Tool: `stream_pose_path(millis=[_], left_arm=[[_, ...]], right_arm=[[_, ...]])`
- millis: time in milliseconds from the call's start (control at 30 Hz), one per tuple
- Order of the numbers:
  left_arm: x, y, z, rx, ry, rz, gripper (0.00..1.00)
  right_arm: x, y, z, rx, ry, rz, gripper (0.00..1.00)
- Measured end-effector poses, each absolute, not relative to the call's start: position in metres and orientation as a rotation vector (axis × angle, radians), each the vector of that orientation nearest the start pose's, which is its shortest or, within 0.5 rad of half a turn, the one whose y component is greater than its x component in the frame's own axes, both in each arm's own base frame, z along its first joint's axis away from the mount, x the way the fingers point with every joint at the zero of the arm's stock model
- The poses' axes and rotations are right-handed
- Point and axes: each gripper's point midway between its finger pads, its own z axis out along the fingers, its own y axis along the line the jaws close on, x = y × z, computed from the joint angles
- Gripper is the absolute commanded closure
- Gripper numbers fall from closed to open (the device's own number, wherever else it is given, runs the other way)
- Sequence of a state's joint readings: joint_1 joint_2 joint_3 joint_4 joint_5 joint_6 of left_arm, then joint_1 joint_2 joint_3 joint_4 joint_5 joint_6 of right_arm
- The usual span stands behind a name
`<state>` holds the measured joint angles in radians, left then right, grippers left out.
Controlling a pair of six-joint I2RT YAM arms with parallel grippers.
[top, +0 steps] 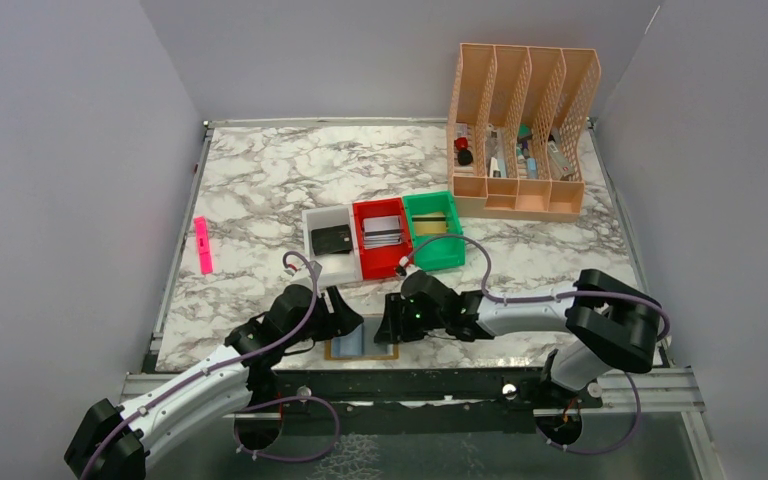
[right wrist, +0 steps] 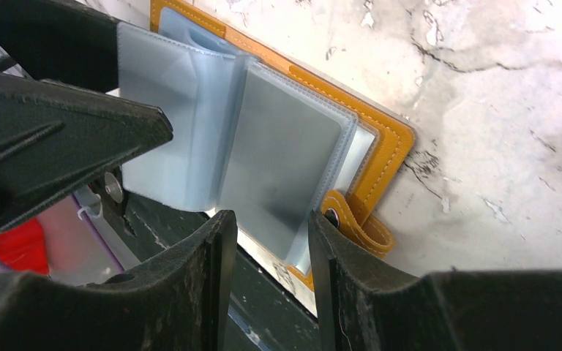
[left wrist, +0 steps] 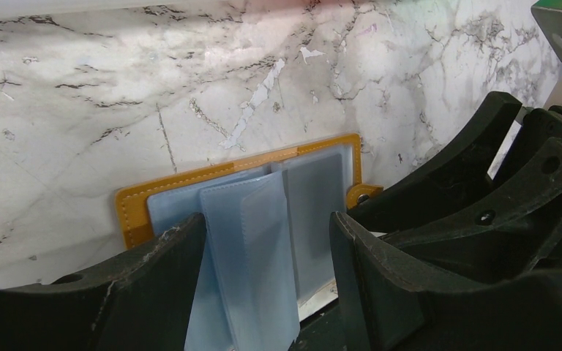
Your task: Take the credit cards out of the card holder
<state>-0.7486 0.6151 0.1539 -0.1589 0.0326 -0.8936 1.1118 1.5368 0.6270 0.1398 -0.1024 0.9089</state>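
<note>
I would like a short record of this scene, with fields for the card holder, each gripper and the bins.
card holder: open, flat at the near edge of the table
left gripper: open, fingers either side of a raised plastic sleeve
right gripper: fingers either side of other sleeves; grip unclear
bins: white bin, red bin, green bin, in a row beyond the holder

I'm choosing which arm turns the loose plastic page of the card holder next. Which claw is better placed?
Left, probably. The raised page stands inside the open left claw. The right claw sits at the tab side of the card holder, over flat pages, better for steadying.
</note>
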Motion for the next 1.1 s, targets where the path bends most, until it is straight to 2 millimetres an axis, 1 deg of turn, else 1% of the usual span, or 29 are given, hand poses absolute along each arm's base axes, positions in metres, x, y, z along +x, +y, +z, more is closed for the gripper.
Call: stream_pose_path(millis=[100, 467, 800, 1000, 1100], left_arm=[[0.148, -0.190, 0.045, -0.151, 2.354, -0.915, 0.34], [0.148, -0.189, 0.042, -0.152, 2.365, -0.906, 0.34], [0.148, -0.190, 0.042, -0.152, 2.364, -0.907, 0.34], [0.148, -0.190, 0.042, -0.152, 2.364, -0.907, 0.34], [0.148, -0.190, 0.044, -0.151, 2.359, -0.911, 0.34]], right_arm=[[0.118, 0.356, 0.032, -0.325, 2.594, 1.020, 0.54], [0.117, 0.363, 0.041, -0.352, 2.560, 1.080, 0.54], [0.116, 0.371, 0.066, -0.371, 2.491, 1.174, 0.54], [0.115, 0.375, 0.073, -0.404, 2.462, 1.213, 0.53], [0.113, 0.381, 0.079, -0.437, 2.445, 1.251, 0.53]])
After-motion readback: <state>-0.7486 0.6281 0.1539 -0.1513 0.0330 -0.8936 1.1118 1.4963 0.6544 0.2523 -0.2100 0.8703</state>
